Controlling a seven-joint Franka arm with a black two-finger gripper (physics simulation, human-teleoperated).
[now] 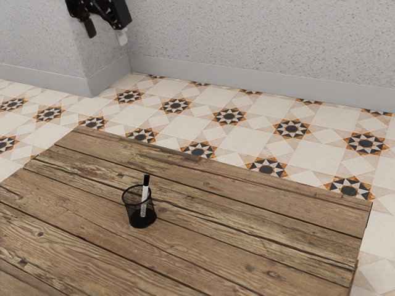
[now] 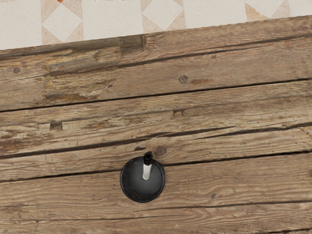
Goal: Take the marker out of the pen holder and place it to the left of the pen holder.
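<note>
High up at the exterior view's upper left, my gripper is open, its two fingers well apart with nothing between them. Well below it, a black mesh pen holder stands upright on the wooden table. A white marker with a black cap leans inside it, cap end up and poking above the rim. From above, the wrist view has the round pen holder with the marker in it, the cap reaching past the rim.
The plank table has its edge and corner at the exterior view's right. Patterned floor tiles lie beyond it, then a speckled wall. In the wrist view, planks surround the holder.
</note>
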